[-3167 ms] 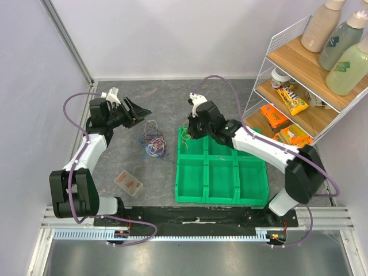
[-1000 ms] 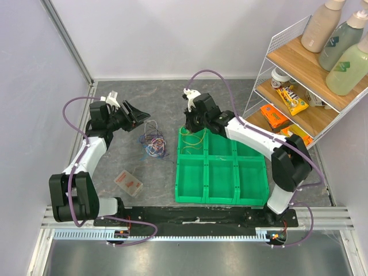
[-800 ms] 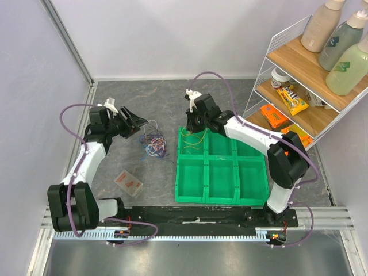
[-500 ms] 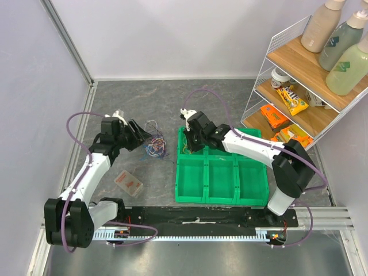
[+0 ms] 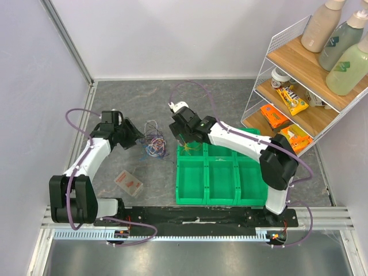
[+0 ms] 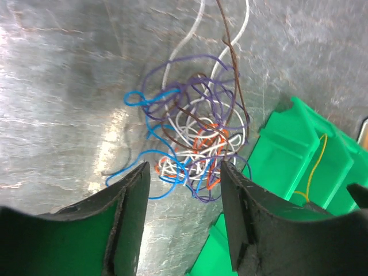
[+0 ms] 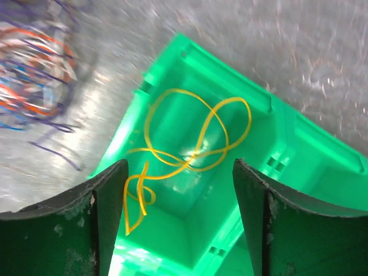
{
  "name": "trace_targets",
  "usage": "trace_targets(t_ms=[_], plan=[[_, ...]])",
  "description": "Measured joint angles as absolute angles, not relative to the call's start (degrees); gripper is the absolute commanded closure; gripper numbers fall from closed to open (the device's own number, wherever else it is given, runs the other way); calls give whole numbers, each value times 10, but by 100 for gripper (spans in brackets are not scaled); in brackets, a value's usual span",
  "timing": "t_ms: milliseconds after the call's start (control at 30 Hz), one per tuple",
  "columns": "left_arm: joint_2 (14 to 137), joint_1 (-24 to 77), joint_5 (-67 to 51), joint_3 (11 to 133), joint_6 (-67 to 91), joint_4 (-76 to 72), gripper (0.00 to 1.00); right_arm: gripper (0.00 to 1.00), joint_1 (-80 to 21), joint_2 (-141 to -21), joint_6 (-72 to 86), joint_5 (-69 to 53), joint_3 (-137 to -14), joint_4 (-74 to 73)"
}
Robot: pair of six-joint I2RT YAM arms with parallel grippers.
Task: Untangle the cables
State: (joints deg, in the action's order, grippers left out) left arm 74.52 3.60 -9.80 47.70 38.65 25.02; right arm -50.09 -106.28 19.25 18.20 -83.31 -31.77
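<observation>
**Left gripper point(image 6: 184, 171).** Jaws stand moderately wide and hold nothing. The cables point(image 6: 192, 138) lie on the table point(image 6: 57, 86) just ahead of the tips. The bundle's near fringe reaches into the gap between the pads, but whether any strand touches them cannot be told. Purple, blue, white, orange and brown strands are knotted together. White and brown tails run away from the far side of the bundle, and a blue loop point(image 6: 135, 99) stands out ahead of the left-hand pad.

**Right gripper point(image 7: 178, 165).** Jaws are wide and empty. Directly below and ahead of them, a yellow wire point(image 7: 194, 154) lies loose in the corner compartment of the green tray point(image 7: 227, 72), with a raised part right against the left-hand finger. The bundle sits outside the tray wall, off beyond the left-hand finger.

**Assessment.** One strand appears sorted, and the next extraction falls to the left arm.

**Recommendation.**
- Take an outlying strand, the blue loop or a tail, rather than the knotted centre.
- Close on that strand alone.
- Draw it out slowly, away from the mass.
- Bring the right jaws across to pin the remainder if the whole bundle starts to lift.
</observation>
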Motion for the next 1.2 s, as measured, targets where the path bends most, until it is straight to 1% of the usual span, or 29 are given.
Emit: trace_targets(t_ms=[100, 200, 300, 400, 467, 533, 633, 733, 900, 1067, 1133, 1200], plan=[[745, -15, -127, 471, 399, 244, 43, 19, -518, -1057, 194, 170, -864, -300], [738, -37, -148, 445, 409, 230, 38, 24, -544, -1056, 220, 105, -870, -241], [698, -22, -154, 393, 409, 224, 34, 26, -562, -1059, 256, 34, -856, -164], [632, 21, -140, 343, 409, 225, 34, 27, -569, -1076, 277, -1, -850, -113], [611, 56, -133, 333, 409, 225, 34, 28, -567, -1096, 280, -3, -850, -95], [622, 88, -118, 333, 408, 215, 36, 30, -564, -1117, 277, -3, -852, -90], [668, 110, -86, 339, 406, 213, 40, 34, -560, -1144, 270, -1, -852, -90], [708, 121, -55, 358, 396, 217, 40, 36, -556, -1157, 266, 4, -852, -89], [711, 121, -27, 368, 387, 211, 39, 44, -549, -1167, 264, 1, -852, -69], [727, 124, 0, 376, 380, 210, 41, 44, -542, -1188, 264, -9, -852, -52], [732, 124, 7, 379, 379, 210, 46, 44, -538, -1195, 265, -13, -852, -51], [734, 124, 14, 382, 377, 209, 55, 45, -533, -1201, 265, -17, -852, -46]])
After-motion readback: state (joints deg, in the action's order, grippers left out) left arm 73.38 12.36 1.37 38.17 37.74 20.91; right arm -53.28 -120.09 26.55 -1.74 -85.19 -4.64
